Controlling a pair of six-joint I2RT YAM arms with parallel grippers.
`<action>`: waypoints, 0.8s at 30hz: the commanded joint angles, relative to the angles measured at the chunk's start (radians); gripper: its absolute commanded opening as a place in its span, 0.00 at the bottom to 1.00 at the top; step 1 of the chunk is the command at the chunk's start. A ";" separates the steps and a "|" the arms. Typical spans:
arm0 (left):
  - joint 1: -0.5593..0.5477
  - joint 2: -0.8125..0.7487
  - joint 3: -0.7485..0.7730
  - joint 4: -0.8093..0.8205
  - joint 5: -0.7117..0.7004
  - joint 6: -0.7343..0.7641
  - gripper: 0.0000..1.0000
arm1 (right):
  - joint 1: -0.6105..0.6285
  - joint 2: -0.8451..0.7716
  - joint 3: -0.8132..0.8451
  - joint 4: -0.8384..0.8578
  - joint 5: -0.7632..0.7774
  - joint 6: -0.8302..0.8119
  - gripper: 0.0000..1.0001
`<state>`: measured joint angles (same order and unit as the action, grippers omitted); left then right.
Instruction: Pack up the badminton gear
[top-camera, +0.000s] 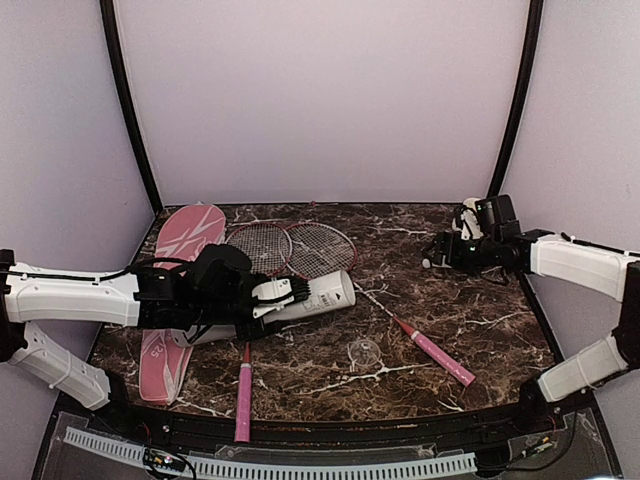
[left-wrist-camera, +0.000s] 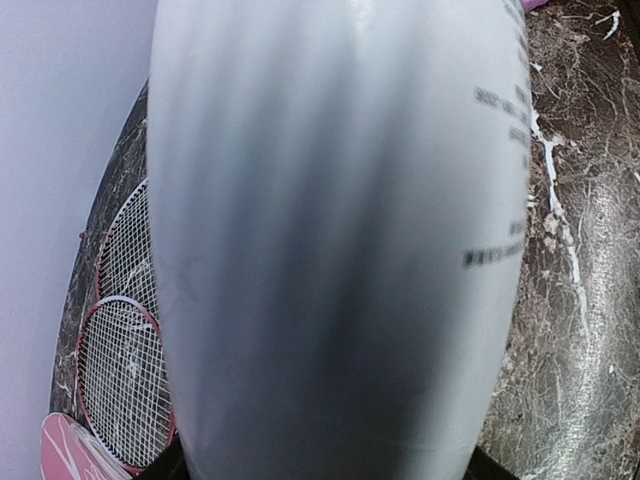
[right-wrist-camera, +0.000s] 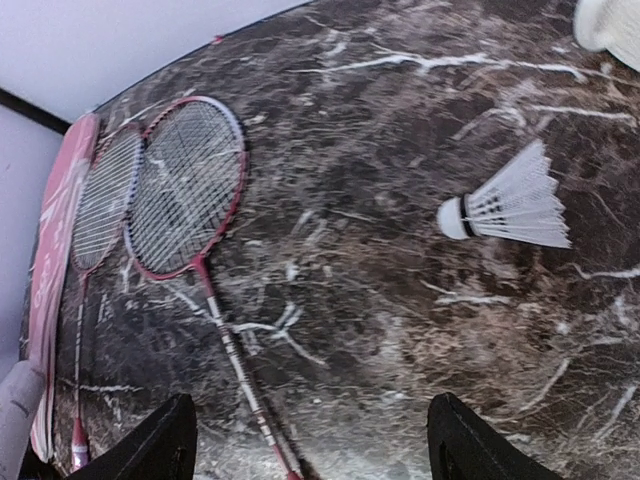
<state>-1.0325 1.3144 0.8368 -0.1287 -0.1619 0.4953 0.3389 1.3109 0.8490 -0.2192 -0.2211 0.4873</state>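
My left gripper (top-camera: 283, 294) is shut on the white tube (top-camera: 322, 292), which lies on its side over the racquet shafts. The tube (left-wrist-camera: 340, 240) fills the left wrist view. Two red-rimmed racquets lie crossed, their heads (top-camera: 260, 245) (top-camera: 320, 248) at the back and pink handles (top-camera: 243, 395) (top-camera: 440, 358) toward the front. The pink cover (top-camera: 175, 300) lies at the left, under my left arm. My right gripper (right-wrist-camera: 315, 450) hangs open and empty over the right side of the table. One white shuttlecock (right-wrist-camera: 510, 205) lies ahead of it, and a smooth, rounded white object sits at the top right corner.
A small clear round lid (top-camera: 365, 352) rests on the dark marble table (top-camera: 480, 330) between the two handles. Pale walls with black corner posts (top-camera: 130, 110) close in the back and sides. The table's front edge (top-camera: 330, 425) runs just beyond the arm bases.
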 joint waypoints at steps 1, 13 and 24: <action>-0.009 -0.044 0.001 0.019 -0.024 0.021 0.63 | -0.086 0.063 -0.015 0.073 0.107 0.015 0.79; -0.009 -0.083 0.001 0.016 -0.065 0.037 0.63 | -0.259 0.398 0.155 0.156 0.030 -0.076 0.66; -0.009 -0.079 0.001 0.018 -0.064 0.038 0.63 | -0.265 0.520 0.243 0.173 -0.082 -0.154 0.51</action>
<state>-1.0370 1.2598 0.8368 -0.1291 -0.2180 0.5179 0.0746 1.7988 1.0695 -0.0715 -0.2398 0.3695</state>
